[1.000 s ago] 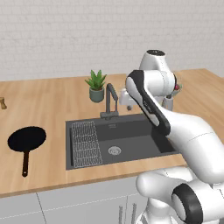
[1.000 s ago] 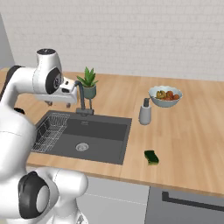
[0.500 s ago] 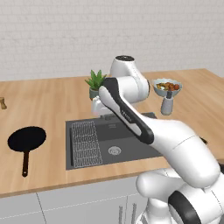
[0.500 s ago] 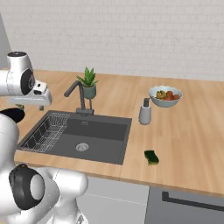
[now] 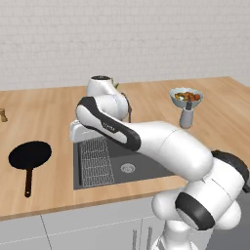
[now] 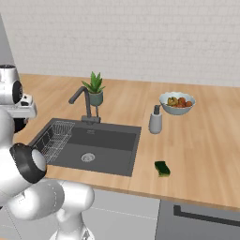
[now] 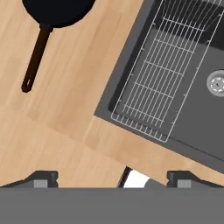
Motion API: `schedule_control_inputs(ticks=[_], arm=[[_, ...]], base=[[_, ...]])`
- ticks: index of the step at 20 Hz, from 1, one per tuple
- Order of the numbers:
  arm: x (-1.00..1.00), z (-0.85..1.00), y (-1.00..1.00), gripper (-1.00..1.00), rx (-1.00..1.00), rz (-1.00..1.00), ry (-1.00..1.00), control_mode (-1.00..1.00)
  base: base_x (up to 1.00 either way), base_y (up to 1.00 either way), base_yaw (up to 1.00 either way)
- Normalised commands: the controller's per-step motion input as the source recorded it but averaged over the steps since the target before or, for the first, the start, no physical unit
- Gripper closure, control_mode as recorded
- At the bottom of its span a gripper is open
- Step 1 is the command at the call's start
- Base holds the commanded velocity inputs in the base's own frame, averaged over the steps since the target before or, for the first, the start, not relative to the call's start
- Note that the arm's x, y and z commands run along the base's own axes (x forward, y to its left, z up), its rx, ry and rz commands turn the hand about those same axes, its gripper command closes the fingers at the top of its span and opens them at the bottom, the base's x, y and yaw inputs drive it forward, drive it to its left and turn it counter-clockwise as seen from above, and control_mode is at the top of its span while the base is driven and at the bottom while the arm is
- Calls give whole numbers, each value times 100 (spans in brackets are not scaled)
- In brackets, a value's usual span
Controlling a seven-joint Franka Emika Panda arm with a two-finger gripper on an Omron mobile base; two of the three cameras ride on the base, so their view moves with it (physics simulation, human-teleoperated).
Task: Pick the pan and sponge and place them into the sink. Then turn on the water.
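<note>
Beside sink (image 6: 93, 140): sponge (image 6: 162, 168) (right base)

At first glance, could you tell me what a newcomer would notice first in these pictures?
The white arm sweeps across the dark sink, its open gripper over the wooden counter beside the wire rack. The black pan lies on the counter left of the sink; the sponge sits to its right.

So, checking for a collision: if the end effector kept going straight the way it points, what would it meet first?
Probably the bare wooden counter between the flat black frying pan and the dark grey sink; depth unclear.
</note>
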Motion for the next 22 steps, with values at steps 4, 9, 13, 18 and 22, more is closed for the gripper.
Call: schedule_control_inputs(ticks=[4, 9, 13, 18, 22], arm=[[36, -48, 94, -100, 0, 3, 11, -100], [1, -2, 8, -100, -1, 0, 2, -100], [2, -9, 16, -100, 0, 0, 0, -100], [2, -32, 27, -100, 1, 0, -4, -100], [0, -24, 27, -100, 0, 0, -5, -100]], base=[[0, 0, 0], [0, 0, 0], [0, 0, 0], [0, 0, 0], [0, 0, 0]])
